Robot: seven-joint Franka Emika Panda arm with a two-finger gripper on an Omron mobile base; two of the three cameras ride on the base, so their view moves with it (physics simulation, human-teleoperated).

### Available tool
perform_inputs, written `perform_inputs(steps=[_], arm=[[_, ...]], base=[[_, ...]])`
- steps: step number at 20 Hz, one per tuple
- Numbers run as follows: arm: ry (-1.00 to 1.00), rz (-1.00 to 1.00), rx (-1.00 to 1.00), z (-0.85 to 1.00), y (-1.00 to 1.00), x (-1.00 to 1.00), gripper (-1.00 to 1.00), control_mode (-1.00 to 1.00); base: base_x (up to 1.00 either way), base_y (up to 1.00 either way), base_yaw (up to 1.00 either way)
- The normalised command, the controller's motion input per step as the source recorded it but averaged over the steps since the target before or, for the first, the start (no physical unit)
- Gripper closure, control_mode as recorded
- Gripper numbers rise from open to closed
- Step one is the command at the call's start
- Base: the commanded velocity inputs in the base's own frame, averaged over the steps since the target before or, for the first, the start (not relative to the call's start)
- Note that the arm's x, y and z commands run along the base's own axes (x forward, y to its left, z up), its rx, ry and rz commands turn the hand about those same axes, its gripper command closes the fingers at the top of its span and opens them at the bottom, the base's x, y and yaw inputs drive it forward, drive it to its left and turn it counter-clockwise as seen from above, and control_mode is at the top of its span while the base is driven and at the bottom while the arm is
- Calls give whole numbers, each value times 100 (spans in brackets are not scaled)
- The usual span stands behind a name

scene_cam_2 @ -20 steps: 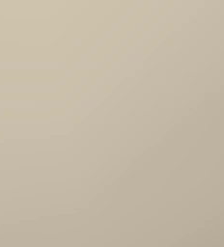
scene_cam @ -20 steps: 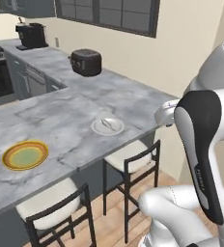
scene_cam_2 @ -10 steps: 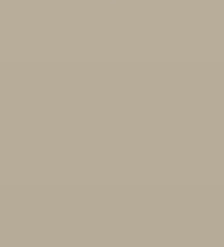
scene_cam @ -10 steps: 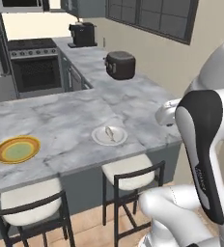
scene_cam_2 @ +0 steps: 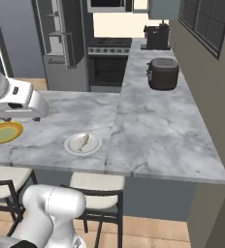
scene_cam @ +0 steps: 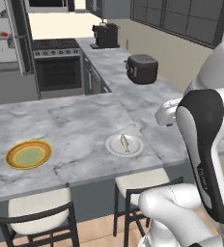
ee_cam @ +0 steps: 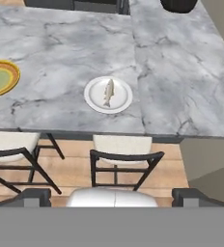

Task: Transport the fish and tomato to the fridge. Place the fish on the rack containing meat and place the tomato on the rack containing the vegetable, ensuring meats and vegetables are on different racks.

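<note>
Fish waiting on its plate, arm not yet over it

Left base view: the fish [scene_cam: 125, 143] lies lengthwise on a white plate [scene_cam: 113, 144] near the front edge of the marble desk [scene_cam: 75, 120], well apart from the yellow plate [scene_cam: 28, 154]; the open fridge [scene_cam: 3, 43] stands at the far left. Right base view: the fish [scene_cam_2: 84, 141] sits just left of the desk's corner seam, with chairs [scene_cam_2: 92, 193] tucked beneath. Hand view: the jaws [ee_cam: 112, 197] stand wide apart, empty, back over the chairs, the fish [ee_cam: 108, 92] ahead. Best come down centred, fingers straddling the slim body across its width, clear of the plate rim.
</note>
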Motion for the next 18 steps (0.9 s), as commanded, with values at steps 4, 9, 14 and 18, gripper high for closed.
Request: perform_inputs(steps=[4,9,14,18], arm=[[0,0,0,0,0,0,-100,100],[0,0,0,0,0,0,-100,100],[14,26,12,-53,-54,80,-100,-100],[29,11,16,-100,-67,99,-100,-100]], base=[[66,-32,29],[69,-45,39],[20,-12,8],[0,0,0]])
